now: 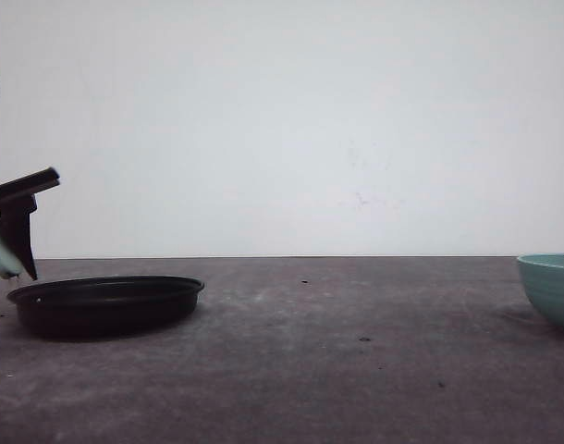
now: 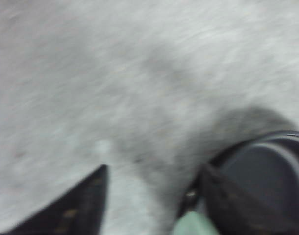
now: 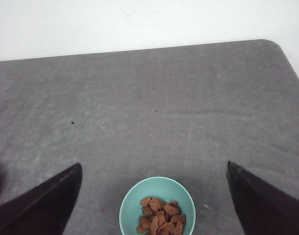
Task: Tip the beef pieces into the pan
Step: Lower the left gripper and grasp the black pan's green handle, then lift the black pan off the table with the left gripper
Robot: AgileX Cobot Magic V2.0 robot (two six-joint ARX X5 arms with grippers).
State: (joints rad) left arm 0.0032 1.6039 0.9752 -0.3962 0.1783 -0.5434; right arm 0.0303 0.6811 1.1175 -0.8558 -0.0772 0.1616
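On a grey, scuffed table (image 1: pixel 291 370) before a plain white wall (image 1: pixel 291 120), we see the black frying pan (image 1: pixel 106 303) sitting flat near the left edge of the front view, its rim level and nothing visible above it from this low angle. At the far right of the same view stands a teal bowl (image 1: pixel 552 287), well apart from the pan, with bare tabletop between them.

Our left gripper (image 1: pixel 23 242) hangs at the pan's left side, just beside its rim, with a pale mint-green shape, apparently the pan's handle (image 1: pixel 1 252), close against its dark fingers. In the blurred left wrist view the gripper (image 2: pixel 149 205) shows two dark fingers (image 2: pixel 76 208) set fairly wide, the mint-green handle (image 2: pixel 193 224) lying next to the finger nearest the pan (image 2: pixel 267 181); we cannot tell whether that finger touches it, and the fingers do not appear closed around it.

In the right wrist view our right gripper (image 3: pixel 154 196) hovers with its fingers (image 3: pixel 41 200) spread wide and empty above the teal bowl (image 3: pixel 157 188). The beef pieces (image 3: pixel 160 215) lie in that bowl as a loose reddish-brown pile, heaped toward one side of it.
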